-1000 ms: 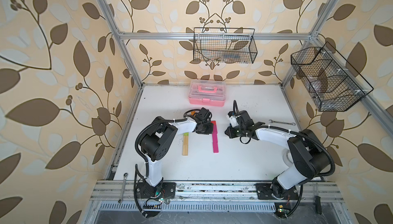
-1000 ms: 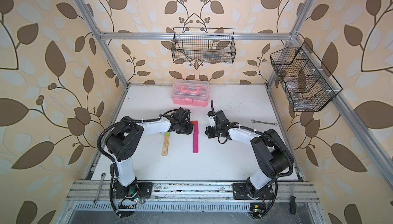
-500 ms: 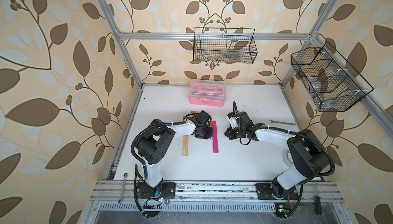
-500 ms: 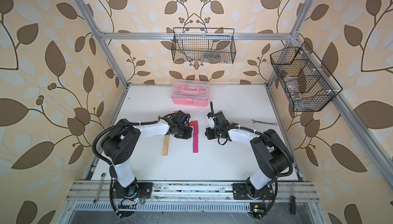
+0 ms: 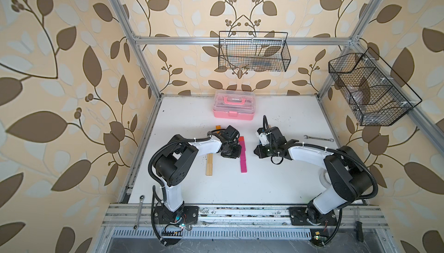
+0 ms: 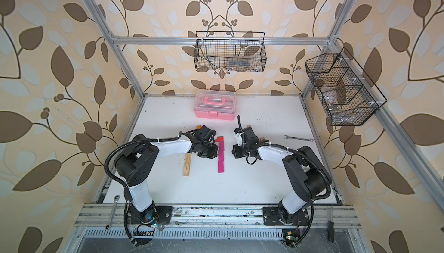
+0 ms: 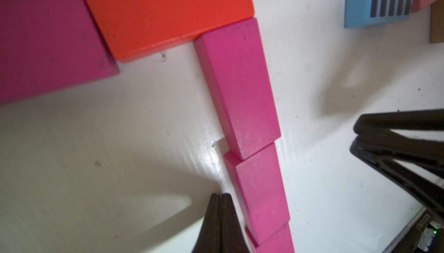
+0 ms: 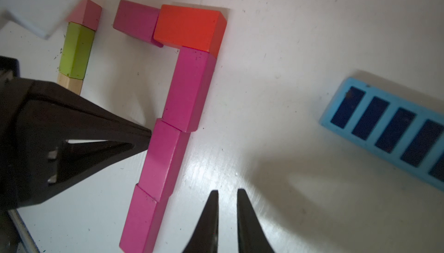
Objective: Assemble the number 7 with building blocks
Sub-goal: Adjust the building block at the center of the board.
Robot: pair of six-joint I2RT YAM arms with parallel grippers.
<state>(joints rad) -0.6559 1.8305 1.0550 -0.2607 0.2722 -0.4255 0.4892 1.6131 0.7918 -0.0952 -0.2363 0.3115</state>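
Nearest the base rail, the white surface point(image 5: 240, 191) lay bare. Beyond it stood the number 7 point(image 5: 242, 158), flat on the surface between the two arms. Its long stroke was a magenta bar point(image 8: 168, 143) of at least three blocks set end to end, with the joints slightly stepped. To its left ran a separate column of wood blocks point(image 5: 209, 165), a lime green block point(image 8: 75, 49) and a pink one.

The left gripper point(image 7: 219, 197) was clenched and empty, its tip at the long side of the bar's second block and apparently touching it. The right gripper point(image 8: 227, 192) hovered on the other side, apart from the bar. Its jaws were nearly together with a narrow slit between them, and it held nothing.

Further back, a red block point(image 8: 189, 27) capped the bar, with a dark magenta block point(image 8: 137, 21) butted to its left as the top stroke. A blue striped block point(image 8: 384, 129) lay loose to the right. The pink case point(image 5: 233, 105) sat at the far wall.

Judgement: the blocks are light, stiff and smooth-painted, and should slide readily on the glossy surface. Best taken across the narrow width, on the long sides. For alignment, push mid-side with closed tips. A push on one block may shift its neighbours.
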